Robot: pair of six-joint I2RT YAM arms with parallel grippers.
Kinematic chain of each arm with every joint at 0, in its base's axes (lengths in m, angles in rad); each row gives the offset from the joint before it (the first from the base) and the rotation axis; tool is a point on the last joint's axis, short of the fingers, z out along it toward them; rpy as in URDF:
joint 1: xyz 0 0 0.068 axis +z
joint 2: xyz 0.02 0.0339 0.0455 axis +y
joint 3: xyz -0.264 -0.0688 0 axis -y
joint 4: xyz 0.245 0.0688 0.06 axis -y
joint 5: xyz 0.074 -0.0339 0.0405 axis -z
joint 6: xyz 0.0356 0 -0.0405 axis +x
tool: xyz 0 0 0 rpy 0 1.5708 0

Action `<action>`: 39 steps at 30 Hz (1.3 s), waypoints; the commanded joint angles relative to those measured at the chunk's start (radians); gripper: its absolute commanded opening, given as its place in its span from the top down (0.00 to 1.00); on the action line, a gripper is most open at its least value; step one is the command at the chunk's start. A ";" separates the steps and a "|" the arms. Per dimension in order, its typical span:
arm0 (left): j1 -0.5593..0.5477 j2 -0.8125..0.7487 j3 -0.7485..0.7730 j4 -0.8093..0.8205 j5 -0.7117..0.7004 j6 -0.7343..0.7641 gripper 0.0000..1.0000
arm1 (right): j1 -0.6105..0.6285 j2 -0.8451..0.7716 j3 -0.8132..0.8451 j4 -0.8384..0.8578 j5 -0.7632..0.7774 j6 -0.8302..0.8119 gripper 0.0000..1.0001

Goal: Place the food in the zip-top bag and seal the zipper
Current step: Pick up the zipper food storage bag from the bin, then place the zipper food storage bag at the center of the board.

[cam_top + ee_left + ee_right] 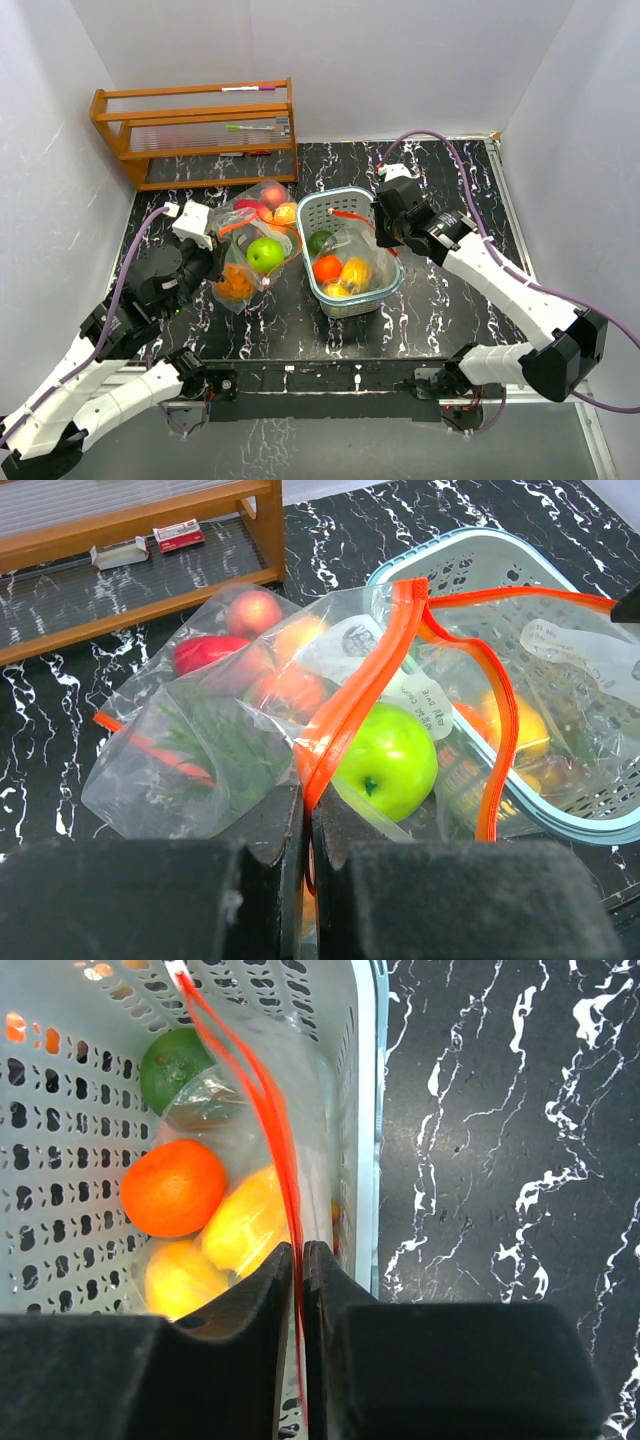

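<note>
A clear zip-top bag with an orange zipper (360,695) is on the table, and another is in the teal basket (345,192). My left gripper (307,805) is shut on the first bag's zipper, with a green apple (388,760) seen through the plastic just beyond its fingers. My right gripper (297,1252) is shut on the other bag's zipper strip (262,1090) over the basket's right wall (368,1110). Below it lie an orange fruit (173,1187), yellow fruits (245,1220) and a dark green one (170,1065). From above, the apple (265,254) sits left of the basket.
More clear bags holding red and pink fruit (250,615) lie left of the basket. A wooden rack (195,130) stands at the back left, with small items on its shelf. White walls close in the black marbled table (450,300).
</note>
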 commanded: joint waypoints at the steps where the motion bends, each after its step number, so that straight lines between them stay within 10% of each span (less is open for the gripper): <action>1: 0.004 -0.008 0.004 0.040 -0.001 -0.003 1.00 | -0.004 -0.016 0.015 0.020 -0.014 0.002 0.92; 13: 0.004 0.002 0.018 0.042 -0.003 0.005 1.00 | -0.006 -0.200 0.238 0.106 0.279 0.048 0.92; 25: 0.004 0.026 0.020 0.053 0.008 0.006 1.00 | -0.006 -0.355 0.070 -0.023 0.829 0.182 0.92; 37: 0.004 0.048 0.023 0.060 0.030 -0.006 1.00 | -0.006 -0.355 -0.243 -0.125 0.570 0.429 0.92; 39: 0.004 0.050 0.023 0.060 0.027 -0.005 1.00 | -0.006 -0.379 -0.253 -0.135 0.557 0.434 0.79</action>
